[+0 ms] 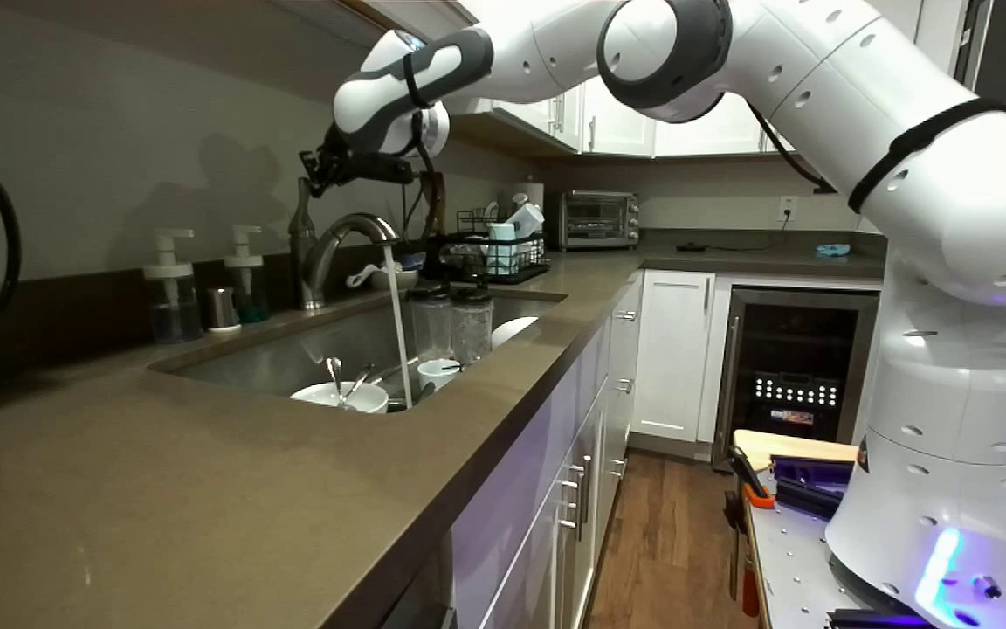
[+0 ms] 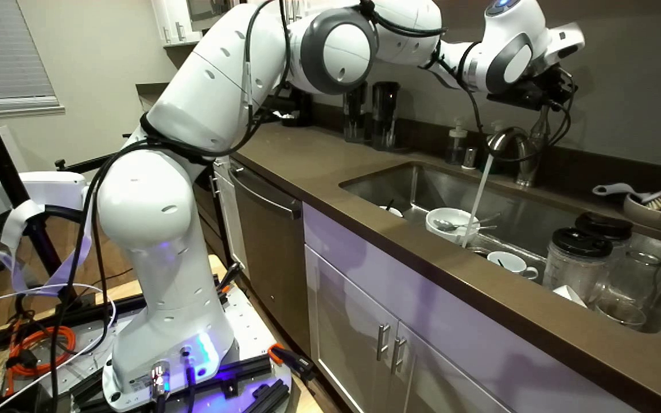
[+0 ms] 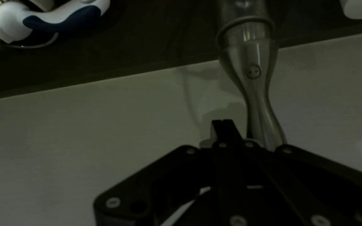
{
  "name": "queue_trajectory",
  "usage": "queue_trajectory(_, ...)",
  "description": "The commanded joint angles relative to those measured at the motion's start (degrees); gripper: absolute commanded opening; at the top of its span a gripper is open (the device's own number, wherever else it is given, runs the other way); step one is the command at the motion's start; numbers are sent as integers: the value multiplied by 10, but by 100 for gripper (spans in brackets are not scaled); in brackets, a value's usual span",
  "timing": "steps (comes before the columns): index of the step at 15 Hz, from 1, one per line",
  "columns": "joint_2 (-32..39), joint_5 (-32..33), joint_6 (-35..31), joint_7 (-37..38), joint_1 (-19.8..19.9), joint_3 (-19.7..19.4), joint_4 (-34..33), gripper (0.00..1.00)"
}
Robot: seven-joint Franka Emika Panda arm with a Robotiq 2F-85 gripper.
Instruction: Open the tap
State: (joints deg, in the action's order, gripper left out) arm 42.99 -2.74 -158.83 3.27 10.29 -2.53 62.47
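Note:
The tap (image 1: 325, 258) is a brushed-metal gooseneck faucet behind the sink, also in an exterior view (image 2: 527, 166). A stream of water (image 1: 398, 332) runs from its spout into the sink. Its upright tapered handle (image 1: 300, 223) rises by the wall; it fills the upper right of the wrist view (image 3: 258, 72). My gripper (image 3: 222, 121) is shut with its fingertips together and nothing between them. In the wrist view it lies just left of the handle and covers its end. In an exterior view it is at the handle's top (image 1: 314, 175). I cannot tell whether they touch.
The sink (image 2: 388, 178) holds bowls, a cup (image 2: 511, 264), cutlery and clear jars (image 2: 577, 258). Soap bottles (image 1: 173, 293) stand beside the tap. A bowl with a brush (image 2: 660, 209) and a dish rack (image 1: 512, 253) are on its other side. The wall is close behind the gripper.

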Motion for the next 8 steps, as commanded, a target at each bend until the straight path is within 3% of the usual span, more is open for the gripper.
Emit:
queue_trajectory(1, -42, -6, -25, -1, 3, 4, 74, 2)
queue_trajectory(8, -100, -4, -25, -4, -2, -12, 166, 2)
